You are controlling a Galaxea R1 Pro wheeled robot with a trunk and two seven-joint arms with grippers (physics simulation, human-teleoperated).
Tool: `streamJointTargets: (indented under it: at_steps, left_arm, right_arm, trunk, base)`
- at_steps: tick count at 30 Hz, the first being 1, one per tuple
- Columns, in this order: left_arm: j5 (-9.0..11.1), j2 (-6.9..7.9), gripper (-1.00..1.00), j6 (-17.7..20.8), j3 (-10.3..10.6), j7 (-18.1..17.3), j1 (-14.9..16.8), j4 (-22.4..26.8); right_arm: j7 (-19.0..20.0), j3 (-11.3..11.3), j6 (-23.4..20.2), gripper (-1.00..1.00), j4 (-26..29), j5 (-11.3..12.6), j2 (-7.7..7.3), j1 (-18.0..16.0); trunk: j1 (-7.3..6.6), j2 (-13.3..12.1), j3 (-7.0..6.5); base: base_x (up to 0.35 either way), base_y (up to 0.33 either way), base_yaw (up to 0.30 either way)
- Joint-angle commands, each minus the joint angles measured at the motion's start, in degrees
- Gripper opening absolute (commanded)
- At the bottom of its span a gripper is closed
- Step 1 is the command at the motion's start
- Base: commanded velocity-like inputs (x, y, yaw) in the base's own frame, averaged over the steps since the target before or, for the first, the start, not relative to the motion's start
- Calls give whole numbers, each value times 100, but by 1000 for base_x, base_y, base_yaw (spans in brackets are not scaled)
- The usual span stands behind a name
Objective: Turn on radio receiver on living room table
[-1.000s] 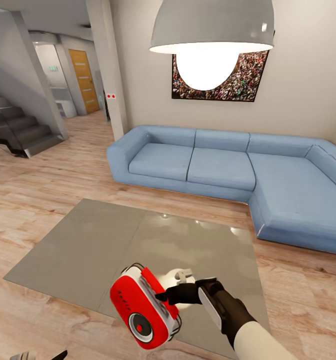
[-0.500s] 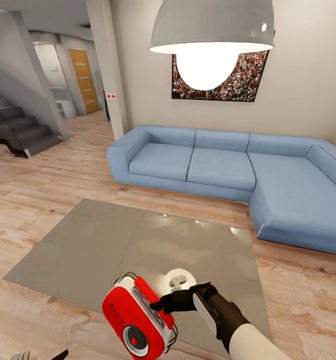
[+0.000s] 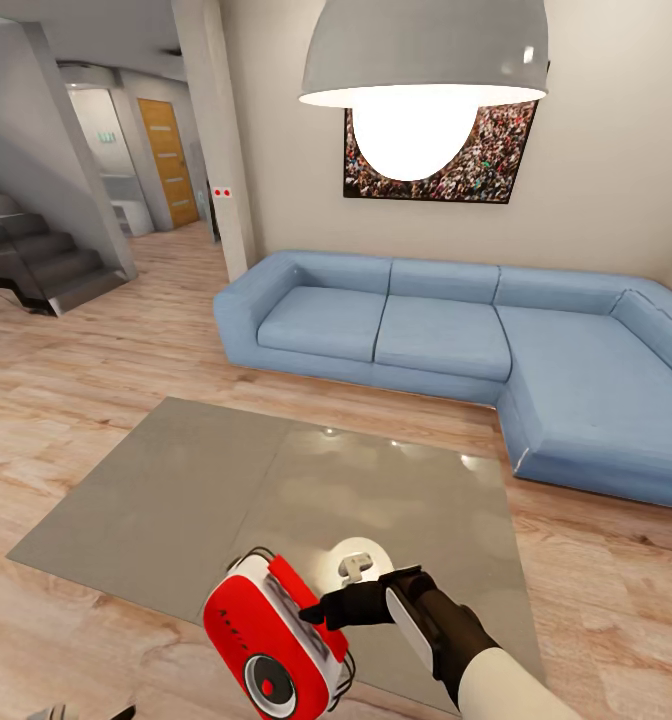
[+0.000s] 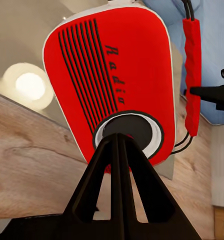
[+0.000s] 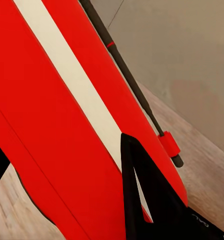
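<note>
We hold the radio receiver (image 3: 271,650) lifted over the table's (image 3: 176,490) near edge, right gripper (image 3: 321,608) clamped on its handle. Left gripper (image 4: 117,150), fingers together, reaches the dial (contact unclear). Looks light, rigid, smooth-shelled; held by the thin handle.

The radio (image 4: 114,85) carries the word "Radio" in black script on its red face, just beside the black grille lines, at about eleven o'clock from the round dial (image 4: 128,132). No other text can be read anywhere.
</note>
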State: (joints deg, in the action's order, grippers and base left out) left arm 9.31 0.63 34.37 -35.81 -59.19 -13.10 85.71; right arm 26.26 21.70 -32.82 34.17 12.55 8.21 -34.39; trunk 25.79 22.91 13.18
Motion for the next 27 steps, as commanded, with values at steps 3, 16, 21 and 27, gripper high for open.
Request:
streamJointTargets:
  at_steps: [3,16,21,27]
  left_arm:
    - [-1,-1,-100,0,91,10,-1,-7]
    - [15,-26,-100,-1,644,473,0,-6]
    - [31,-58,-100,0,699,668,0,-2]
    - [39,-131,-100,-8,707,755,0,2]
  right_arm:
    - [-27,-15,-53,-100,8,116,5,-2]
    - [-56,-29,-83,-100,55,112,65,0]
    - [-53,-34,-84,-100,62,115,121,-1]
    - [-81,-37,-84,-100,63,121,179,0]
  trunk:
    - [0,0,0]
    - [0,0,0]
    - [0,0,0]
    - [0,0,0]
  base:
    - [0,0,0]
    - [0,0,0]
    - [0,0,0]
    - [0,0,0]
